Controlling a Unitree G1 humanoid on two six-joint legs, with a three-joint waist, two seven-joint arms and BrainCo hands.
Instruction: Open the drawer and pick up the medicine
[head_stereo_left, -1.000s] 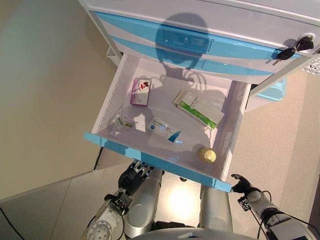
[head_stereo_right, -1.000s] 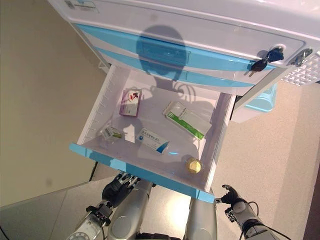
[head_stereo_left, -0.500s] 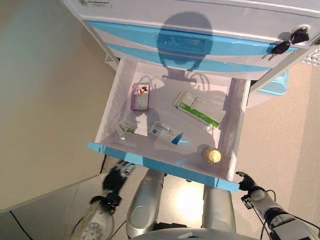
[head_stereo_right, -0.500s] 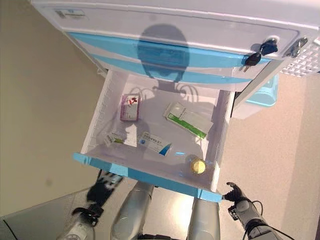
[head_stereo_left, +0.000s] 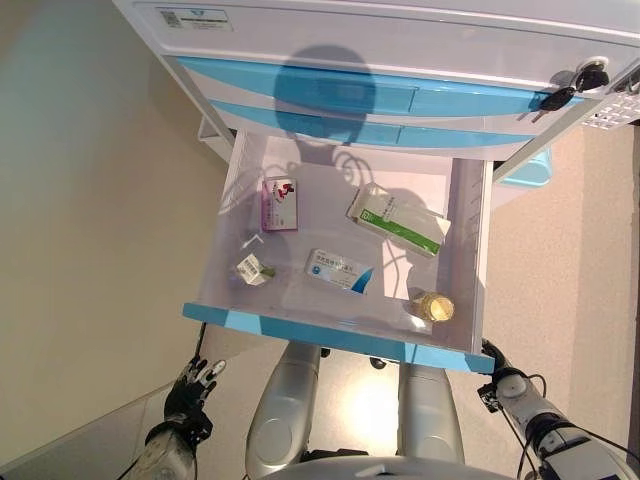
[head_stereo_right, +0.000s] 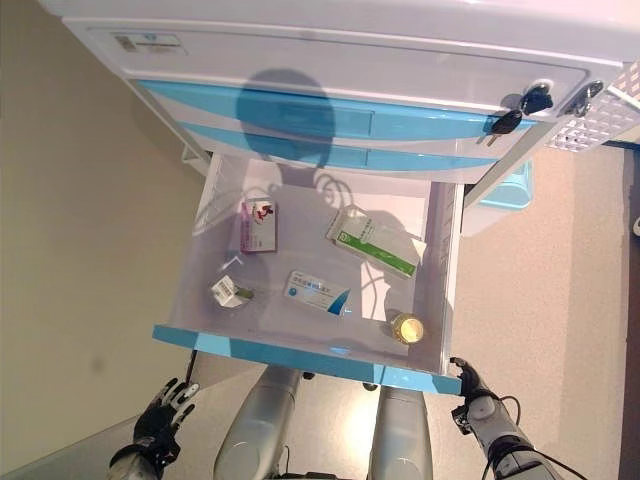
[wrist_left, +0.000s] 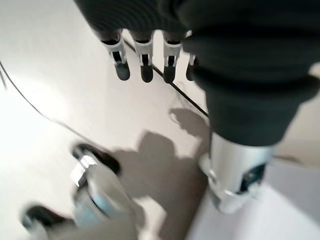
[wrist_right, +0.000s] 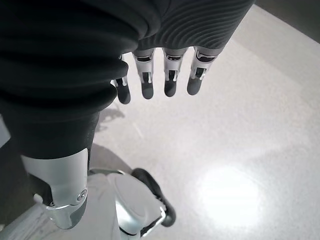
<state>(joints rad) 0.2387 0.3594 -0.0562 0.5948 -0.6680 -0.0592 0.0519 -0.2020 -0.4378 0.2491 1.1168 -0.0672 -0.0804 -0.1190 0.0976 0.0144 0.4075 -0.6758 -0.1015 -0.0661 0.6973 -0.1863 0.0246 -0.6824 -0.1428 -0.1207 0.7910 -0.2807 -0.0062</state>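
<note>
The medicine lies in the open drawer: a pink box at the back left, a green-striped box at the back right, a blue-and-white box in the middle, a small carton front left, and a yellow-capped bottle front right. Both my hands hang below the drawer front, touching nothing. My left hand is well off to the left, fingers straight and spread. My right hand sits just under the front right corner, fingers relaxed.

White cabinet with blue drawer fronts, keys hanging in lock at its right end. Pale beige wall to left, speckled beige floor to right. Glossy grey floor below, bright light glare on it.
</note>
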